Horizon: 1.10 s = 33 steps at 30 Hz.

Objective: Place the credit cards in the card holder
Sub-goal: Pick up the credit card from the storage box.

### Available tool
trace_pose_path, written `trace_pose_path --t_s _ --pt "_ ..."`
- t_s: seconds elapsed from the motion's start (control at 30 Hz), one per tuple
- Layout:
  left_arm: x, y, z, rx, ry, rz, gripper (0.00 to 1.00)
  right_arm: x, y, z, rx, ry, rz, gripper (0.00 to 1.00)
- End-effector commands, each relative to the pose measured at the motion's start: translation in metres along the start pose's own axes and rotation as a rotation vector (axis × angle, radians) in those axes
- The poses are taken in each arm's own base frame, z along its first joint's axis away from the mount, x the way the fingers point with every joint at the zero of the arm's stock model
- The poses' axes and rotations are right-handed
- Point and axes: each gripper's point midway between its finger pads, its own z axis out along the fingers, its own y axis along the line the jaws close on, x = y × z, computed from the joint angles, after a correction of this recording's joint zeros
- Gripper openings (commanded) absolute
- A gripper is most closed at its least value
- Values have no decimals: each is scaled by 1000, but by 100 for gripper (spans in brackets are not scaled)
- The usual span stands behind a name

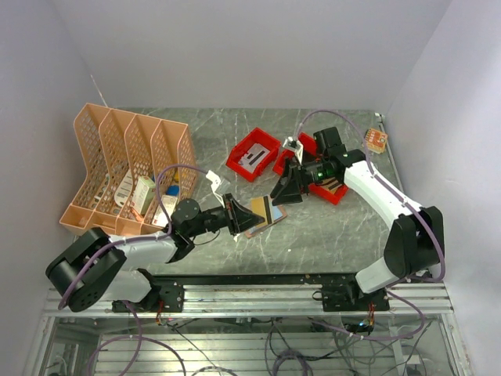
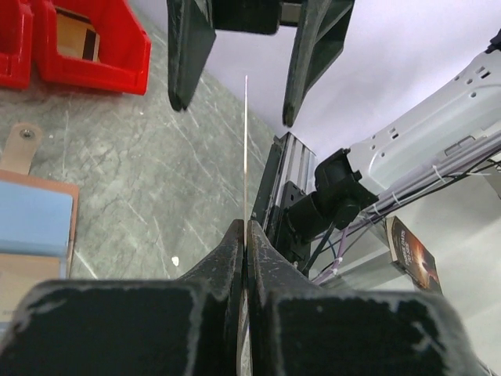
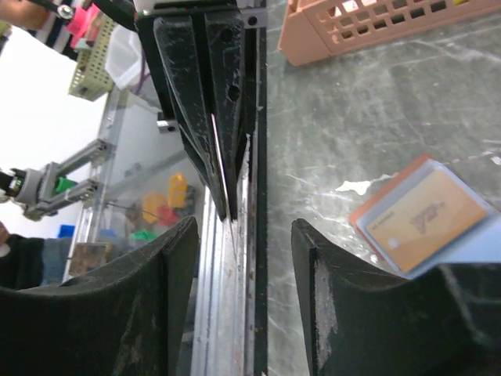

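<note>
We see our left gripper [image 2: 245,229] pinching 1 thin gold card [image 2: 246,157] above the grey marble table [image 1: 329,235], our right gripper [image 3: 243,235] spread wide just beside it, and the tan card holder [image 3: 362,210] lying open under both with a light blue inside, 2 red bins [image 1: 253,154] behind and bare tabletop toward the near rail.
</note>
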Motion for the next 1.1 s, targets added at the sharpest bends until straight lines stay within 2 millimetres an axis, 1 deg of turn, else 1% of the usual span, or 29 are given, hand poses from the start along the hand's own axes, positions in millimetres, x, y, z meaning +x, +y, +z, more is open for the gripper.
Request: trace_pose_path --t_s 0.0,0.1,0.27,0.4,0.47,0.53,0.57,0.6,0.63,0.7,0.73,0.8,0.87,0.97,1.07 --pt "-24 -11 10 50 -68 48 7 -13 11 9 -65 -22 6 47" --pt "-22 -12 11 69 -59 38 7 -10 13 13 -82 -7 18 38" --pt "-17 -11 12 75 -40 31 7 -4 19 21 -112 27 11 28" --pt "-15 -9 11 62 -32 35 7 -1 21 26 -118 46 2 13" --pt "-14 -7 11 53 -28 36 7 1 21 27 -122 51 -1 0" --pt "-13 -4 10 35 -22 33 8 1 15 28 -102 59 -10 0" --pt "-12 -1 8 15 -23 29 13 0 12 28 -88 62 -14 0" --pt "-11 4 5 -17 -30 18 20 0 5 27 -57 66 -16 0" --pt "-10 10 0 -58 -43 4 28 0 -3 24 -23 67 -15 0" --pt "-8 36 -14 -222 -86 -48 43 1 -29 15 75 49 12 0" --pt "-1 51 -24 -322 -82 -87 51 2 -41 9 121 35 22 0" --pt "10 76 -43 -497 -73 -159 56 9 -63 -3 188 4 72 0" --pt "16 88 -56 -602 -77 -215 58 17 -82 -10 242 3 108 0" --pt "16 98 -62 -715 -101 -275 58 28 -105 -8 285 24 157 0" --pt "18 109 -56 -812 -103 -299 58 32 -127 -6 319 34 194 0"
